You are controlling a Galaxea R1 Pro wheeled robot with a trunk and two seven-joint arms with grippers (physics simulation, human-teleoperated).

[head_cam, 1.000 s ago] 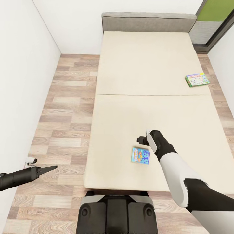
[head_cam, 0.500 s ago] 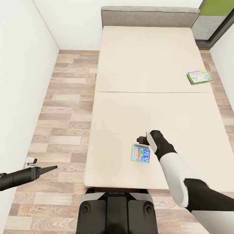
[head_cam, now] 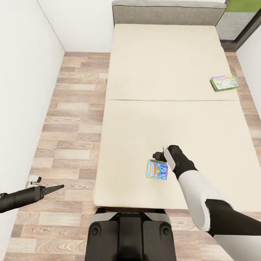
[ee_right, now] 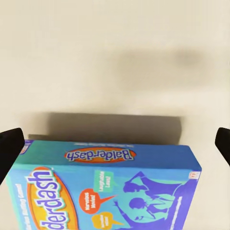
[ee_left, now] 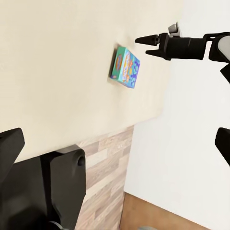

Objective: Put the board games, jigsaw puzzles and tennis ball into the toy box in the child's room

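From the head camera, the right gripper (head_cam: 156, 156) hovers over the bed (head_cam: 137, 119), just above the blue game box (head_cam: 157, 170); a green game box (head_cam: 224, 82) lies far off. Left gripper (head_cam: 54, 188) hangs over the floor (head_cam: 69, 119), spread wide open. Right wrist camera: fingers (ee_right: 10, 146) spread wide, empty, the box (ee_right: 110, 187) between them.
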